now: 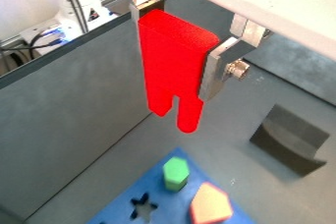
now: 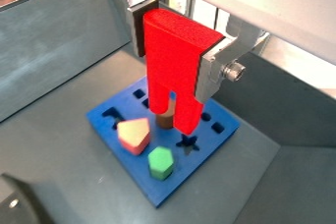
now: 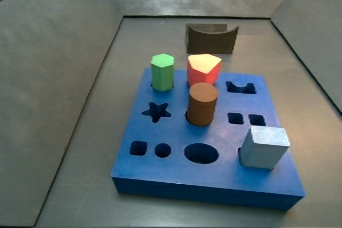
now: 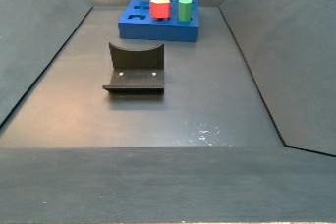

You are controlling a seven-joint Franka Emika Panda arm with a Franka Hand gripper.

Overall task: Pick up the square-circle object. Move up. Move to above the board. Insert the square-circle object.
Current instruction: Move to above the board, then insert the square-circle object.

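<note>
The claw (image 2: 184,56) grips the square-circle object (image 2: 175,71) by its top, legs hanging down, held high above the board (image 2: 164,135), not touching it.

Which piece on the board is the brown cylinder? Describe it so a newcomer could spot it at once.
Start at the blue board on the grey floor. Near its middle stands the brown cylinder, just in front of the red-and-white block. It is the only round, brown piece. The gripper, above the board, holds the red object.

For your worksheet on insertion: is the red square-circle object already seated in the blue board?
No: the gripper holds the square-circle object above the board.
</note>
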